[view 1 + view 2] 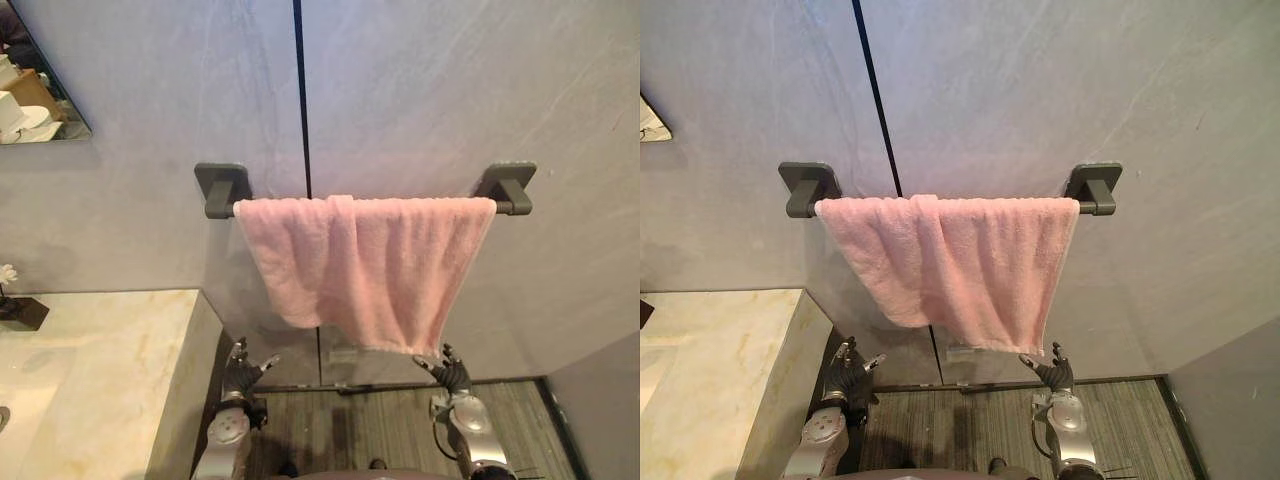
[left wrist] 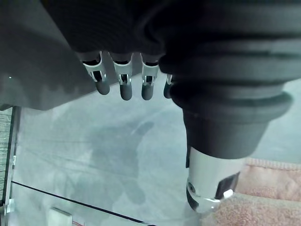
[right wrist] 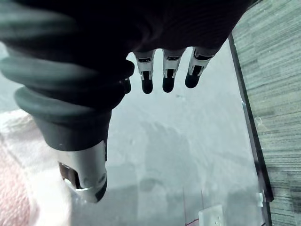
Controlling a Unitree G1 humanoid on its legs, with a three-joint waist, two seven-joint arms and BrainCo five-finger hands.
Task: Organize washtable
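Observation:
A pink towel (image 1: pixel 365 270) hangs over a dark grey wall rail (image 1: pixel 515 207), its lower edge slanting down to the right, a small fold at the top middle. My left hand (image 1: pixel 241 372) is low, below the towel's left side, fingers straight and holding nothing. My right hand (image 1: pixel 449 371) sits just under the towel's lower right corner, fingers relaxed and empty. The left wrist view shows fingers (image 2: pixel 124 84) extended toward the wall, with towel (image 2: pixel 263 197) beside the thumb. The right wrist view shows straight fingers (image 3: pixel 168 77) and the towel (image 3: pixel 19 188) at the edge.
A pale marble washtable (image 1: pixel 110 370) stands at the left, with a dark box holding a white flower (image 1: pixel 15 305) at its back. A mirror (image 1: pixel 35 90) hangs at upper left. Grey wall panels meet at a dark seam (image 1: pixel 300 90). Striped floor (image 1: pixel 380 430) lies below.

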